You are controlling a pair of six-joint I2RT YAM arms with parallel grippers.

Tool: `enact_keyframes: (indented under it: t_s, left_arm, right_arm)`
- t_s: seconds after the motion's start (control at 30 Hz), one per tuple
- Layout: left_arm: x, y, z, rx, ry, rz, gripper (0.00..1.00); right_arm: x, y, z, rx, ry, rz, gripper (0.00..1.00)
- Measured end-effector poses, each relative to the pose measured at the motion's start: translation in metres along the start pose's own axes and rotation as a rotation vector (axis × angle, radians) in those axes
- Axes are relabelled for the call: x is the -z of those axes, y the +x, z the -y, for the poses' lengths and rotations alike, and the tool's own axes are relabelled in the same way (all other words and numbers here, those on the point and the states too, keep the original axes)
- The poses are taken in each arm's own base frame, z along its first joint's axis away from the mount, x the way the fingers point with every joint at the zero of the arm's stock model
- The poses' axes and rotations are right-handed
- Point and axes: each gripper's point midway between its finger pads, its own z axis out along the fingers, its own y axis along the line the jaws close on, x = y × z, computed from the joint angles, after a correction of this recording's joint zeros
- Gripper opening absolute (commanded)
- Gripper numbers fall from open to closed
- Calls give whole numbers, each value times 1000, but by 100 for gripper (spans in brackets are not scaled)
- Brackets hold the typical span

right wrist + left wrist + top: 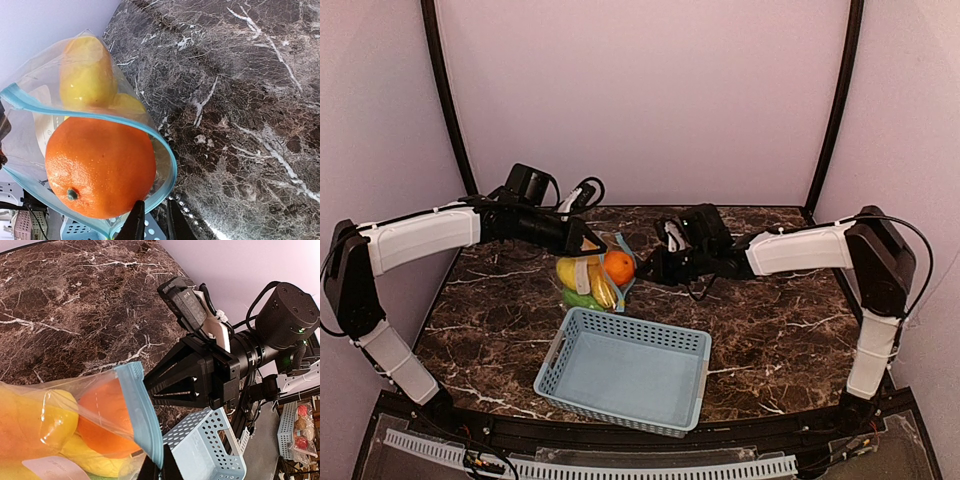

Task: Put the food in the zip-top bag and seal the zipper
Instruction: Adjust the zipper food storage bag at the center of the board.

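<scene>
While left claw [590,243] grips the zip-top bag [65,400], right claw [153,207] barely parted, zipper [100,116] loop between its tips

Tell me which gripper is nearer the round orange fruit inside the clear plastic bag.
Right. Right gripper: at the zipper, beside the orange fruit. Left gripper: at the bag's far corner.
</scene>
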Motion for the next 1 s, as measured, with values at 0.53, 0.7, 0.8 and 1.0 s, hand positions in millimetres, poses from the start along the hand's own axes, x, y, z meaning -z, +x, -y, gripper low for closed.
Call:
enact_keyframes:
  t_s: [0.53,0.7,0.8,1.0]
  left_arm:
    - [0,-4,4,-3,20,15,0]
    - [0,-5,5,-2,25,19,1]
    - [0,-6,3,-2,14,21,1]
    - [0,-2,-12,5,-72,17,1]
  right_arm:
    - [-9,9,5,-38,-15,-35,7]
    - [-9,7,3,-43,-20,-32,0]
    - [-8,6,3,-43,-16,-28,0]
    - [15,-6,-14,-21,-19,4,0]
